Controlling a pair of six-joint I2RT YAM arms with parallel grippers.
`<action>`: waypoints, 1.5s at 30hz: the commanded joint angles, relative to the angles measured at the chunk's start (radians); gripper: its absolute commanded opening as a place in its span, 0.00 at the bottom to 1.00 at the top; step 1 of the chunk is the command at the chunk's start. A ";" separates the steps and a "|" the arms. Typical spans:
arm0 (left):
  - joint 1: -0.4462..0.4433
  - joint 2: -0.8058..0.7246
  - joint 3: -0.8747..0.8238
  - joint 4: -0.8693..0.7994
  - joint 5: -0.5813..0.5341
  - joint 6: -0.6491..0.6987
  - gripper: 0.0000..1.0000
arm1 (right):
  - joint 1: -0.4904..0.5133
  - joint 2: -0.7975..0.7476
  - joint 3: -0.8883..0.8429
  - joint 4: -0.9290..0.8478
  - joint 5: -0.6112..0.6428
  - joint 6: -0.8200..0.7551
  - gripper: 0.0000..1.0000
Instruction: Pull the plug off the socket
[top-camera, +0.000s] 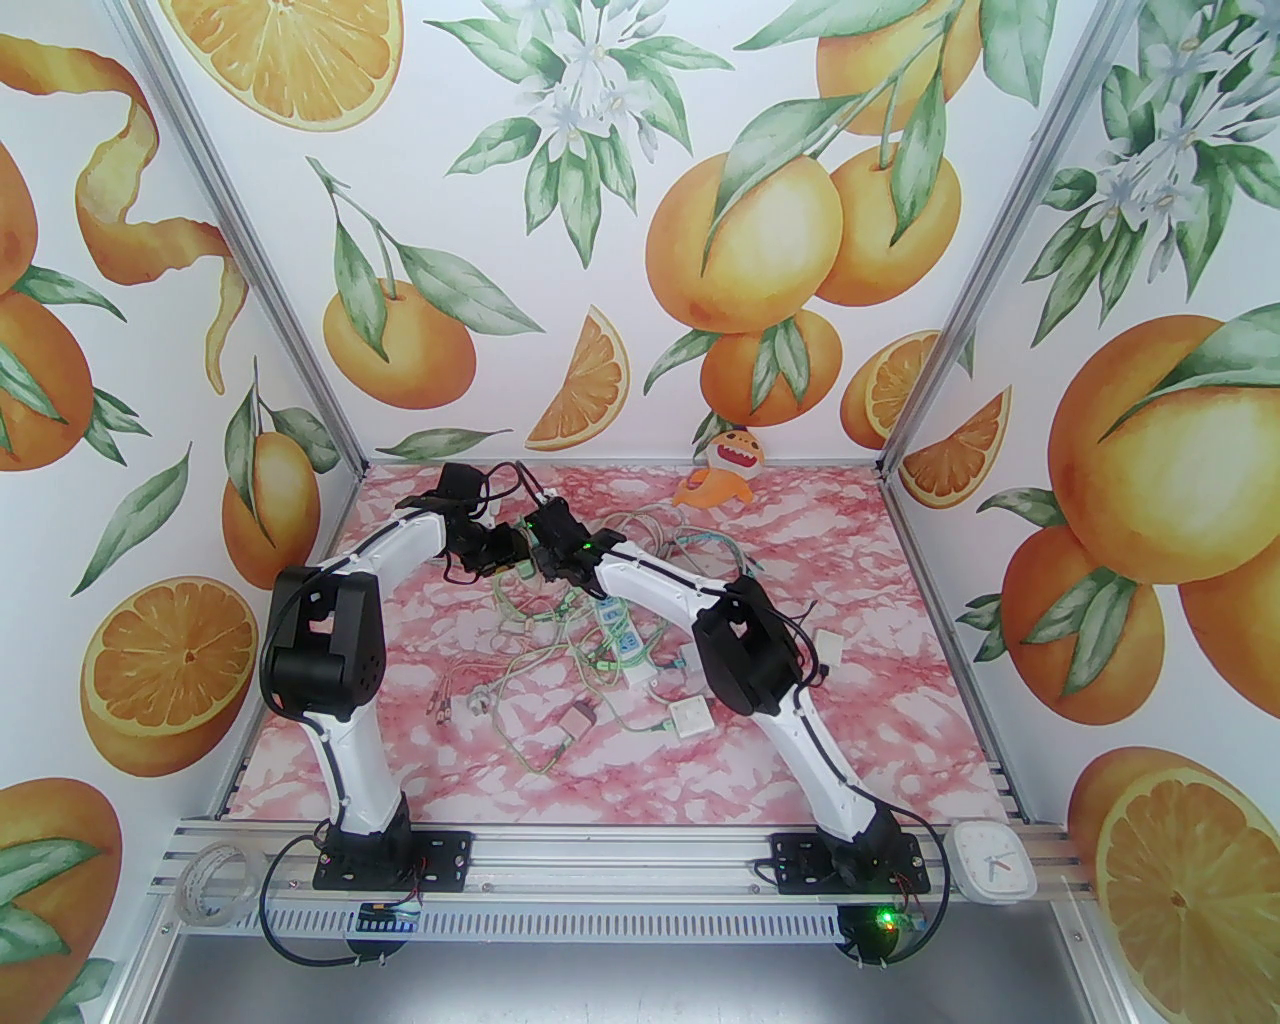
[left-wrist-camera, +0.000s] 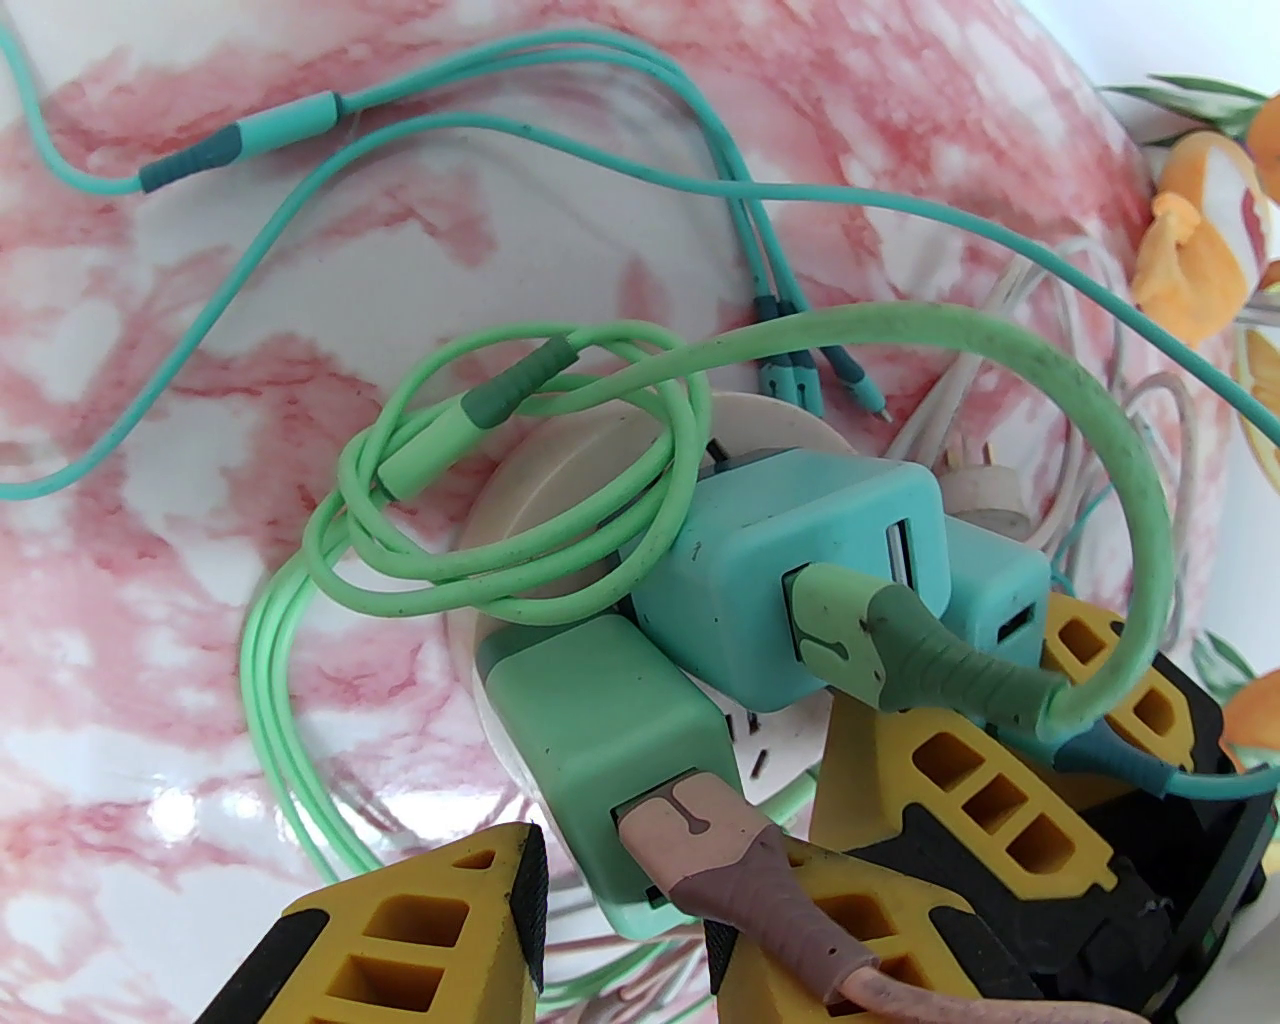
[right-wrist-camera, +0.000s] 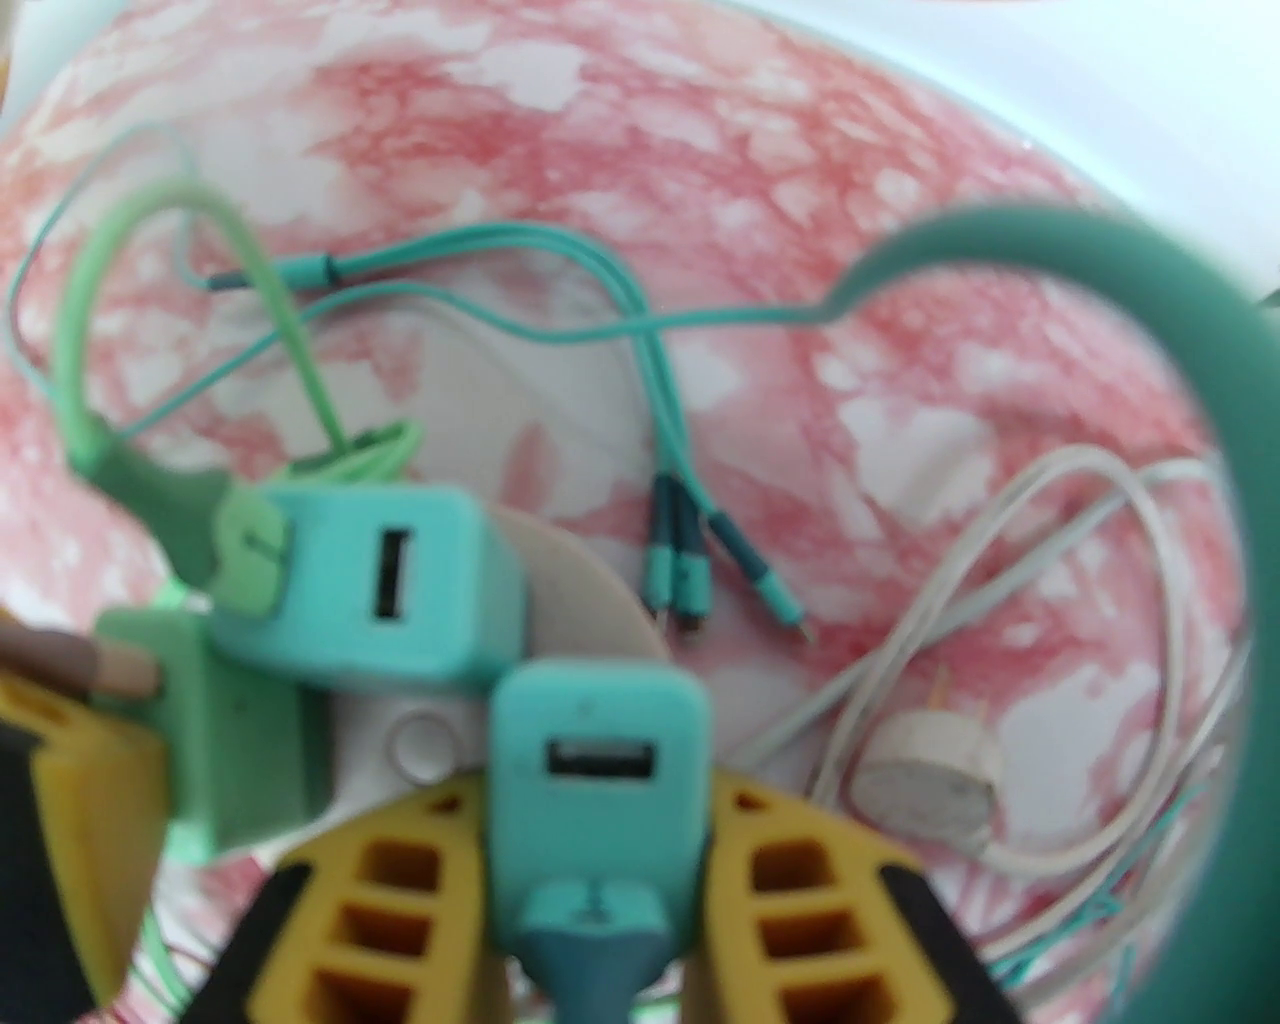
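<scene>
At the lower left of the left wrist view, the left claw (left-wrist-camera: 650, 880) was pinching the green plug (left-wrist-camera: 600, 740), whose brownish cable (left-wrist-camera: 760, 880) ran out between the yellow fingers (left-wrist-camera: 420, 930). That plug sat in the round white socket (left-wrist-camera: 770, 730). Just to its right, a larger teal plug (left-wrist-camera: 800, 560) sat in the same socket, touching the green one, with a thick green cable (left-wrist-camera: 1130, 460) looping out of it. Further right, low in the right wrist view, the right claw (right-wrist-camera: 597, 800) was closed on the small teal plug (right-wrist-camera: 597, 730), one finger on each side. This looked like the one to pull, and it seemed seated in the socket. At the far right a loose white plug (right-wrist-camera: 930, 780) lay on the pink table (right-wrist-camera: 700, 200).

The main risk, as I judged it, was that the socket was steadied only through the green plug, not by its own body. A hard pull on the right could drag the green plug out instead, or carry the whole socket along. The plugs were crowded, so a tilted pull might jam against the larger one, and the looped cables could snag.
</scene>
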 joint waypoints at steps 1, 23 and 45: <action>-0.037 0.155 -0.102 -0.167 -0.110 0.013 0.34 | -0.046 -0.099 -0.031 0.094 -0.173 0.106 0.14; -0.039 0.160 -0.097 -0.169 -0.112 0.008 0.33 | 0.150 0.007 0.122 -0.051 -0.059 -0.105 0.16; -0.040 0.168 -0.098 -0.166 -0.114 0.013 0.33 | -0.065 -0.127 -0.034 0.080 -0.210 0.124 0.15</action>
